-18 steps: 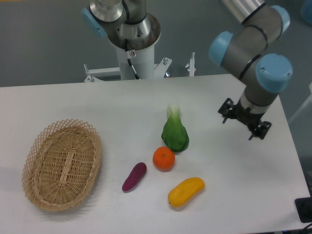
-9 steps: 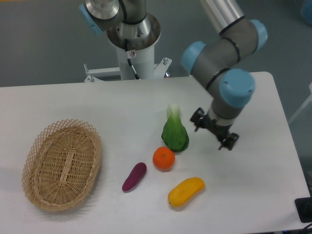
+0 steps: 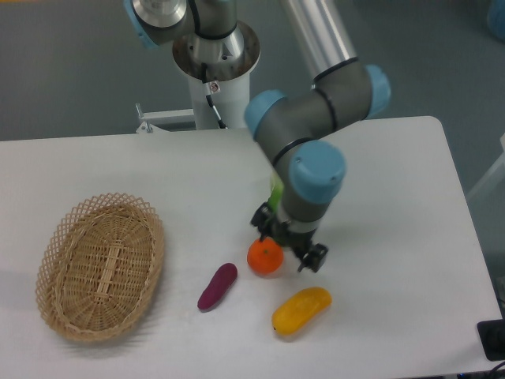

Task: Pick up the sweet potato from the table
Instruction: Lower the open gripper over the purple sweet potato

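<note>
Purple, tapered sweet potato (image 3: 217,286) lies on the white tabletop (image 3: 410,260). The pincer (image 3: 289,242) hangs over the round orange (image 3: 265,257) beside it, its jaw gap unclear. This looks like the approach step; next it must travel to the tuber and descend.

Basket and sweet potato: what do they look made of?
The basket looks like woven wicker, tan and matte, with an open lattice rim. The sweet potato is smooth, evenly purple with a slight sheen, probably a plastic or rubber replica, though that can't be confirmed.

The counter (image 3: 102,170) is white. The sweet potato (image 3: 217,286) is purple. The round fruit (image 3: 263,258) is orange. The long fruit (image 3: 301,310) is yellow and orange. The basket (image 3: 100,264) is light brown with a woven criss-cross edge. The arm (image 3: 316,118) is grey with light blue caps.
</note>
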You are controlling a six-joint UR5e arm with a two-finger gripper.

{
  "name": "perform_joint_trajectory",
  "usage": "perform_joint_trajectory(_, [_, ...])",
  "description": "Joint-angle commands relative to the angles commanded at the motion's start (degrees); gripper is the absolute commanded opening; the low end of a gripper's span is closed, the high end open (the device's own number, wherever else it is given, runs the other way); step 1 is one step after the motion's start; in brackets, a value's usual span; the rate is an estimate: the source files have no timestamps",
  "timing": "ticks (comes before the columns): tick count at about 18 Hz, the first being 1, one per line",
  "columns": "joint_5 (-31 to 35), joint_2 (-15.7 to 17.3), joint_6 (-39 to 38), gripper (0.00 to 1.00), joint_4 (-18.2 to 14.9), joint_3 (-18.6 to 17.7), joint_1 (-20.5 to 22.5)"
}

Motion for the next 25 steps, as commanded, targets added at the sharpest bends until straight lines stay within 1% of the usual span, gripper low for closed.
perform_joint_trajectory(2, [0.00,-1.67,-2.64,1.00,2.55,0.00,-1.76])
perform_joint_trajectory(3, [0.00,-2.37,-3.52,1.00,3.26,0.09,-2.46])
perform_joint_trajectory(5, [0.00,-3.52,-4.58,1.00,3.44,0.18,-3.61])
perform_joint_trajectory(9, [0.00,-4.05,-7.04,1.00,3.44,-0.44,-5.19])
perform_joint_trajectory(16, [0.09,-4.67,-9.77,1.00,3.44,-1.49,-5.72])
perform_joint_trajectory(17, [0.17,-4.75,-9.77,0.98,3.44,-1.49,-5.90])
perform_joint_trajectory(18, [0.26,-4.84,-9.86,0.89,3.44,-1.49,-5.99])
perform_joint_trajectory(19, [0.26,-4.84,-9.86,0.78,3.44,-1.58,-5.99])
perform_joint_trajectory(21, [0.35,-4.67,-9.86,0.44,3.27,-1.58,-5.99])
perform_joint_trajectory(22, [0.26,-4.41,-9.94,0.31,3.27,-1.50,-5.99])
perform_joint_trajectory(24, [0.18,-3.88,-10.99,0.07,3.27,-1.49,-5.90])
perform_joint_trajectory(25, [0.18,-3.27,-11.78,0.00,3.18,-1.58,-5.99])
